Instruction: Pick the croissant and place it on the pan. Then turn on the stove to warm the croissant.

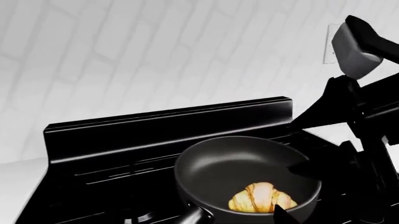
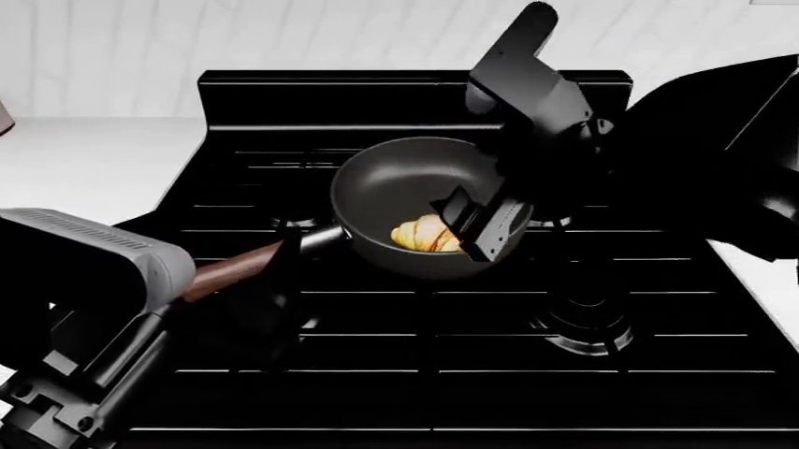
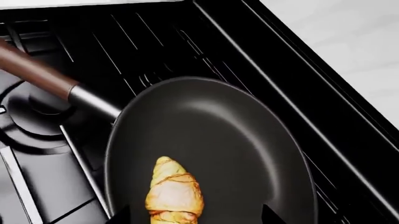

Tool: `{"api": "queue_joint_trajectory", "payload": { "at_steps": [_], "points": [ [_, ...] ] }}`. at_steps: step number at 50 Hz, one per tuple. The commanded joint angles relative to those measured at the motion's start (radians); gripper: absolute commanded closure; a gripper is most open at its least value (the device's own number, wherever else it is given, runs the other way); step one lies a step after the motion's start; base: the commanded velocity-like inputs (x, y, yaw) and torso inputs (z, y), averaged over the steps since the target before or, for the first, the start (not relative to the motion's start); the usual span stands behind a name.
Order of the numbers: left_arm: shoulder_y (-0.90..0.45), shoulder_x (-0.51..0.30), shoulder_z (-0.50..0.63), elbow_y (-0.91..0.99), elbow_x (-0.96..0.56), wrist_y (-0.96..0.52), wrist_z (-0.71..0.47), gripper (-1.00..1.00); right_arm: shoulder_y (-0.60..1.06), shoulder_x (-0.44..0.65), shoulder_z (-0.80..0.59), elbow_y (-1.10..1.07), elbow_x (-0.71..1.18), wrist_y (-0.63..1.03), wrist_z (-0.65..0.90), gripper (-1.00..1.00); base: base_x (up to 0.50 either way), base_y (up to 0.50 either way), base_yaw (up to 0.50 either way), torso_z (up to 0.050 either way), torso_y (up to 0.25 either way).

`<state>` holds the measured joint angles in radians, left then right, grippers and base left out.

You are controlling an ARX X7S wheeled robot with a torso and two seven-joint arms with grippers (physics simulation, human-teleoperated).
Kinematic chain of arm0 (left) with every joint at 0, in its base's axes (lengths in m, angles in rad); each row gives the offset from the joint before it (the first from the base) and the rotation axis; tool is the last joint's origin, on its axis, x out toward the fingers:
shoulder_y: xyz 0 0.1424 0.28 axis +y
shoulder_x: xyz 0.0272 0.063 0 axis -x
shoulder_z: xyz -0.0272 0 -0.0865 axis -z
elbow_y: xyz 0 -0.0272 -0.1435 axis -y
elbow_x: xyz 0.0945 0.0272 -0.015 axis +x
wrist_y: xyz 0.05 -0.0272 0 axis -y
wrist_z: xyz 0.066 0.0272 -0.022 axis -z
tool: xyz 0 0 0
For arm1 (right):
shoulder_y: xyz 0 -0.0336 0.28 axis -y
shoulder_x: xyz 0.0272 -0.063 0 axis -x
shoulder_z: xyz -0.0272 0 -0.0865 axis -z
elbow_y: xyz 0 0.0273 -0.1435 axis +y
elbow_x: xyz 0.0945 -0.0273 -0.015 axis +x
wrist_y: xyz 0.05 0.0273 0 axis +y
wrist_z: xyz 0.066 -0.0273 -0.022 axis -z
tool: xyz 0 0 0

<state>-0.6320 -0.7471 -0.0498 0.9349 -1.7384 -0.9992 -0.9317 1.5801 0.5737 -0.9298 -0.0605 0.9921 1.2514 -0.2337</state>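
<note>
The croissant (image 2: 425, 234) lies on the floor of the pan (image 2: 387, 187), toward the 5 o'clock part of the bowl in the head view, close under the rim. The pan sits on the stove (image 2: 374, 318) grates, its wooden handle running out toward 8 o'clock. The first half of the task looks done; what is left is the knob.

The right gripper (image 2: 478, 224) hangs just over the pan's 4 o'clock rim, the croissant right beside it at about 9 o'clock. In the right wrist view the two dark fingertips (image 3: 121, 215) show on either side of the croissant (image 3: 175, 193) with clear gaps, so the jaws stand apart and hold nothing. The pastry's long axis runs roughly along the line out from the wrist, between the fingers.

The left gripper (image 2: 268, 304) sits low over the front grates, near the handle, at about 7 o'clock from the pan. It is black against black, and I cannot tell whether it is parted or closed.

The relation that matters now: the knobs are on the stove's front face, below the head view's 6 o'clock edge, and no view shows them. The left arm lies nearer that front edge, so it seems the better placed; the right would first have to lift clear of the pan.
</note>
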Motion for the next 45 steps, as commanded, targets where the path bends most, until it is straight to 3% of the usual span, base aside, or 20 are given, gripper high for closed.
{"api": "queue_joint_trajectory", "payload": {
  "at_steps": [1, 13, 20, 36, 45],
  "points": [
    [0.014, -0.004, -0.009, 0.019, -0.015, 0.016, -0.007, -1.00, -0.109, 0.084, 0.204, -0.214, 0.230, 0.117, 0.268, -1.00, 0.00, 0.00, 0.00, 0.000, 0.000],
    [0.026, -0.016, -0.031, 0.049, -0.040, 0.039, -0.026, -1.00, -0.358, 0.162, 0.457, -0.394, 0.594, 0.012, 0.686, -1.00, 0.00, 0.00, 0.00, 0.000, 0.000],
    [0.058, -0.007, -0.063, 0.070, -0.032, 0.053, -0.011, -1.00, -0.575, 0.217, 0.583, -0.556, 0.510, -0.176, 0.751, -1.00, 0.00, 0.00, 0.00, 0.000, 0.000],
    [0.108, 0.050, -0.092, 0.102, 0.025, 0.052, 0.031, -1.00, -0.955, 0.330, 0.856, -0.795, 0.626, -0.439, 0.957, -1.00, -0.02, 0.00, 0.00, 0.000, 0.000],
    [0.088, 0.062, -0.085, 0.107, 0.006, 0.035, 0.007, -1.00, -1.016, 0.342, 0.897, -0.826, 0.626, -0.471, 0.955, -1.00, -0.49, 0.00, 0.00, 0.000, 0.000]
  ]
}}
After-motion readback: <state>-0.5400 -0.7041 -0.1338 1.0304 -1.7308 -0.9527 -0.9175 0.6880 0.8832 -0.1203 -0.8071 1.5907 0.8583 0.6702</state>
